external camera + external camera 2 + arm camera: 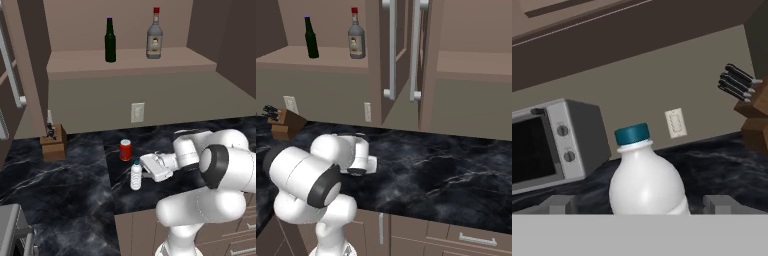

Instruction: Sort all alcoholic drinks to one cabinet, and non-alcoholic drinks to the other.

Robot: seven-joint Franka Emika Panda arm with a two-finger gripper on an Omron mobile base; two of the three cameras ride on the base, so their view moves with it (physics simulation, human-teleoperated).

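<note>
Water bottle [646,177]: upright on the black marble counter [75,190], near its front edge, just ahead of my fingertips.
Gripper [145,172]: my jaws spread wide, touching nothing.
Red can [125,150]: just behind.

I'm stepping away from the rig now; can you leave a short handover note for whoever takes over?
Gripper: open, level with the white plastic bottle, which stands just ahead of its fingers, not yet gripped.
Red can stands on the black marble counter, just behind that bottle.
Done: green glass bottle and clear red-capped bottle stand together on the open cabinet shelf.
Left: close on the plastic bottle; move it and the can to the other cabinet.
</note>
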